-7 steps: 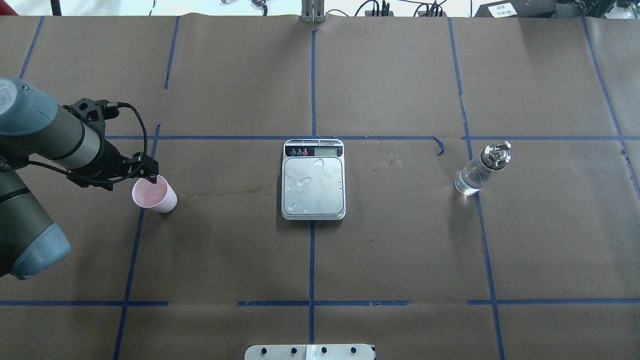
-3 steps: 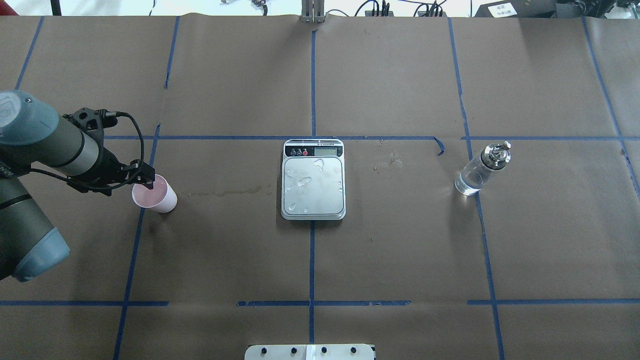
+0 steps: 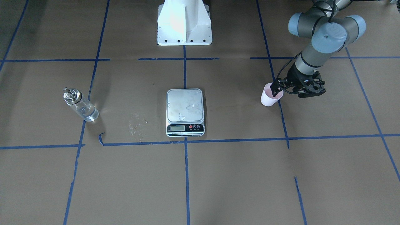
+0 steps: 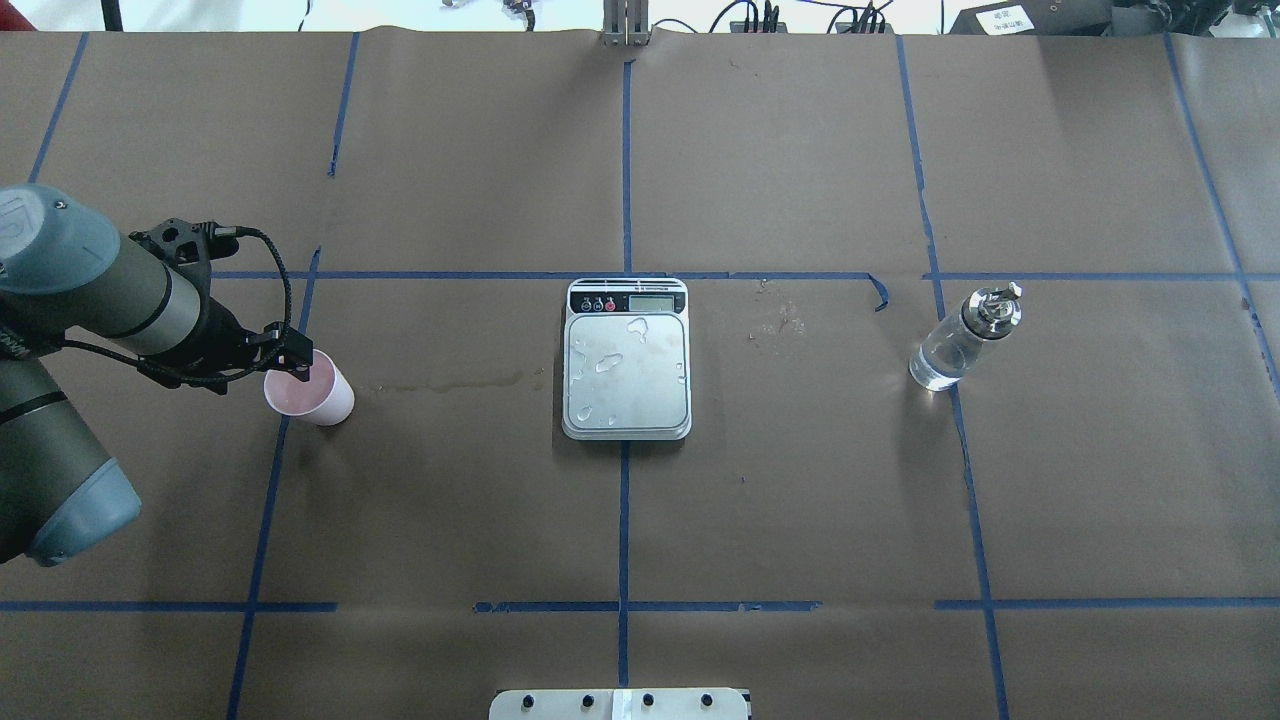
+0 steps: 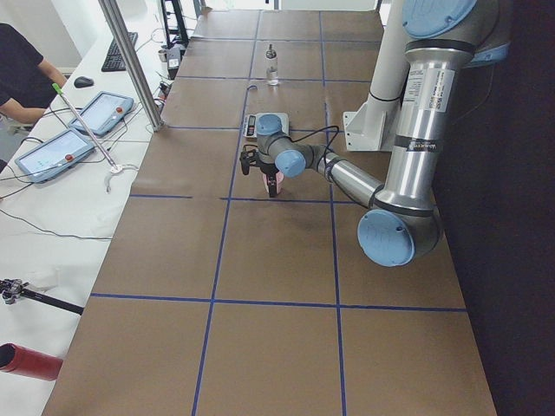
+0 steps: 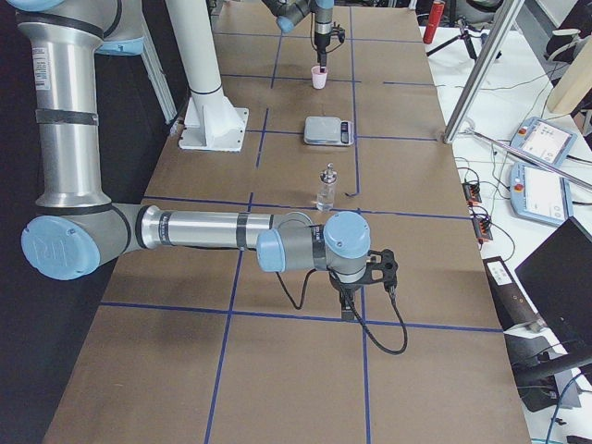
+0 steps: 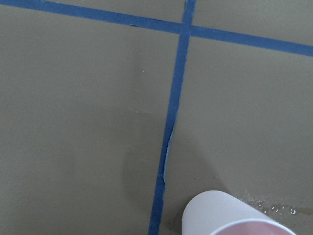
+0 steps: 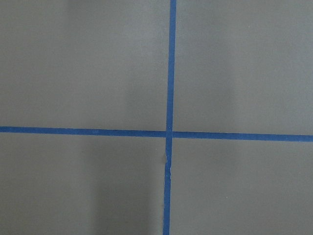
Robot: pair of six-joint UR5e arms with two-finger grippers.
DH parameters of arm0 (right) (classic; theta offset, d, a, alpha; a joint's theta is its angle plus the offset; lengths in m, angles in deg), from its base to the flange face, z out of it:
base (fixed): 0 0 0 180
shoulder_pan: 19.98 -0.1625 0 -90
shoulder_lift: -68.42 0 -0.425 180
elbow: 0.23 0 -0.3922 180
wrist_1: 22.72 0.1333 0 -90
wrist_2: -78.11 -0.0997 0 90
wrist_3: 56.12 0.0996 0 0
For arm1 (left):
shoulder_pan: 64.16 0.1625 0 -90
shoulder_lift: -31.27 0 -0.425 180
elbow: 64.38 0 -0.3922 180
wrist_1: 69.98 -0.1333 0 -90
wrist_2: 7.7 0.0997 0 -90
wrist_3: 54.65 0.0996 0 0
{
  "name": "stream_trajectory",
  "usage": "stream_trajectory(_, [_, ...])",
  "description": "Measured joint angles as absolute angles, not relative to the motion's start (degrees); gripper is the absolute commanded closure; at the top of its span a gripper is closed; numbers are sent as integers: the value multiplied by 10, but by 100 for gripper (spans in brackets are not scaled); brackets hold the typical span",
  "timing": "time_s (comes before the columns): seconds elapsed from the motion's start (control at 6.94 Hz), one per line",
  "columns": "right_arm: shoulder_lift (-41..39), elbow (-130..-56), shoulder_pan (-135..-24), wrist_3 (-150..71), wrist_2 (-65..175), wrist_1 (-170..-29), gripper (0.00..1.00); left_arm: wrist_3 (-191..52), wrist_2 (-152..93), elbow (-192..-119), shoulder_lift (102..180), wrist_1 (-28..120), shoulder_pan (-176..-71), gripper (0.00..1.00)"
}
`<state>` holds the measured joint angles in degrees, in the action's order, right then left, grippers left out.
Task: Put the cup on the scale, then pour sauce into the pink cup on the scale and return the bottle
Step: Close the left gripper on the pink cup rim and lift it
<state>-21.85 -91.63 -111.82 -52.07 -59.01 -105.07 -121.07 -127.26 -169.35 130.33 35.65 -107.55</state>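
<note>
Change over the last second: the left fingers (image 4: pixel 297 356) shift a little left and settle lower at the cup (image 4: pixel 314 397). A second ago one tip sits further in over the pink inside. Now the tips sit right at the cup's far-left rim, seemingly with the wall between them. From 0.4 s ago to now almost nothing moves; motion is nearly stopped.

The cup stays put. It is upright on the surface (image 4: pixel 800 500), at the left in the overhead view, right by the blue tape line (image 4: pixel 262 500) and well apart from the scale (image 4: pixel 627 372). The front view agrees: the left fingers (image 3: pixel 275 88) are at the rim and the cup base is down on the surface. The left wrist view shows only the cup's (image 7: pixel 230 218) whitish wall at the bottom edge, no fingers. Cannot tell whether the left fingers are clamped on the rim or apart around it; they are too small and dark.

Meaning, as a judgement: the approach is over, and the grasp on the cup rim is about to be made or just made. The first step, cup on scale, is not yet done. The scale platform carries only wet drops (image 4: pixel 608 362), at the centre of the surface. The bottle (image 4: pixel 957 342) stands upright far to the right, untouched and well apart from the scale.

The right fingers (image 6: pixel 346 303) show only in the right side view, hanging over the surface. Cannot tell if they are apart or together.
</note>
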Motion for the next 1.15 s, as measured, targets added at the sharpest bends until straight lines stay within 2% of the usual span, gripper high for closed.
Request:
stream_trajectory(0.14, [-218,-915,-1118,-521,-591,-1051,0,-1212,-1273,-1694,1303,357,-1069,73])
stream_trajectory(0.29, [-218,-914,-1118,-521,-591,-1051,0,-1214,-1274,-1695,1303,357,-1062,100])
stream_trajectory(0.86, [-218,-913,-1118,-521,-592,-1051,0,-1237,-1274,-1705,1306,354,-1060,100])
stream_trajectory(1.15, [-218,-912,-1118,-521,-592,-1052,0,-1248,-1277,-1745,1318,322,-1086,100])
